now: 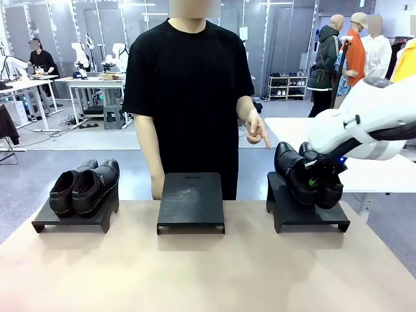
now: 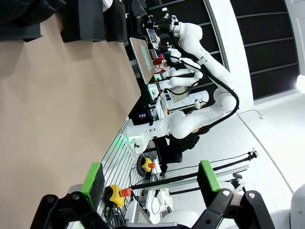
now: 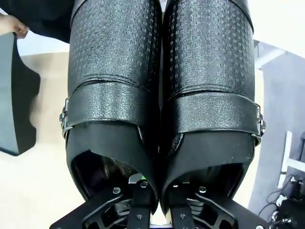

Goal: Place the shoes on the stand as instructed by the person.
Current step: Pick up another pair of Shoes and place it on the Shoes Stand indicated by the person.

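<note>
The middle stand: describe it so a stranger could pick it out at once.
On the tan table stand three low black stands in a row, in front of the person in black. The middle stand sits right before the person. Unlike the left stand and right stand, it carries no shoes.

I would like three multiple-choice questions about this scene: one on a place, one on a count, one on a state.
1. Where does the free pair of glossy black leather shoes stand?
A. left black stand
B. middle stand
C. tabletop

2. How many black stands are on the table?
A. two
B. three
C. four

3. The left gripper is:
A. open
B. shut on a shoe
C. holding a stand

Answers:
1. A: it rests on the left stand.
2. B: left, middle and right.
3. A: its green pads are apart with nothing between.
</note>
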Robot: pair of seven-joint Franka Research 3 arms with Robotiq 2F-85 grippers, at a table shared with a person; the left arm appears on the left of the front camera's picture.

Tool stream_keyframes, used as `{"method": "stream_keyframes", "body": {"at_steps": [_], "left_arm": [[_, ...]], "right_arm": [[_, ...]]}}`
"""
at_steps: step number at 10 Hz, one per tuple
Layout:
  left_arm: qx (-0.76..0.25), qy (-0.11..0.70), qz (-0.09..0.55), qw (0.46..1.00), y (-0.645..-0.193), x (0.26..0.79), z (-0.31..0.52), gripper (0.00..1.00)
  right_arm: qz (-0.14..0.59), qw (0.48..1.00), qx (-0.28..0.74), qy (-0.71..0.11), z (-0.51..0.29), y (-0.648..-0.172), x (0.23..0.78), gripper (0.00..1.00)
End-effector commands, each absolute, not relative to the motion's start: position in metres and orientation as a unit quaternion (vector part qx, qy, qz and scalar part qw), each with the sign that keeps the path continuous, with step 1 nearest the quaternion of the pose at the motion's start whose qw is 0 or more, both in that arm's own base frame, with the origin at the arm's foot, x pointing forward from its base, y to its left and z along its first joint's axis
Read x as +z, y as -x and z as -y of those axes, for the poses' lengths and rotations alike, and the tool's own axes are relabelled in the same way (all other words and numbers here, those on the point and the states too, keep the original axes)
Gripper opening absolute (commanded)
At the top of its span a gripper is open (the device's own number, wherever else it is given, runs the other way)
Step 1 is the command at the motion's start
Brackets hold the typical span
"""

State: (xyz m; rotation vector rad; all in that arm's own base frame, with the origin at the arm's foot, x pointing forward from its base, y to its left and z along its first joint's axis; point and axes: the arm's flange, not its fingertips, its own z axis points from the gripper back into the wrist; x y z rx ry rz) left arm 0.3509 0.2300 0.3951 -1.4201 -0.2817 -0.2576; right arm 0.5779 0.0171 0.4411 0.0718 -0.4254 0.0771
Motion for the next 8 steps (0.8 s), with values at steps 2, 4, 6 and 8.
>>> {"method": "stream_keyframes", "body": {"at_steps": [2,4,6,8], "left_arm": [[-0.116,0.643,0.138,0.745,-0.352,0.396,-0.228,1.0],[-0.116,0.643,0.138,0.745,-0.352,0.396,-0.228,1.0],[-0.116,0.643,0.138,0.745,-0.352,0.396,-0.228,1.0],[-0.116,0.643,0.138,0.745,-0.352,0.396,-0.228,1.0]], "right_arm": [[0.239,0.97,0.026,-0.023,-0.021,-0.596,0.434,0.08],[0.24,0.97,0.02,-0.021,-0.02,-0.6,0.424,0.08],[0.243,0.97,0.014,-0.025,-0.02,-0.604,0.416,0.08],[0.233,0.972,0.011,-0.03,-0.021,-0.607,0.409,0.08]]}}
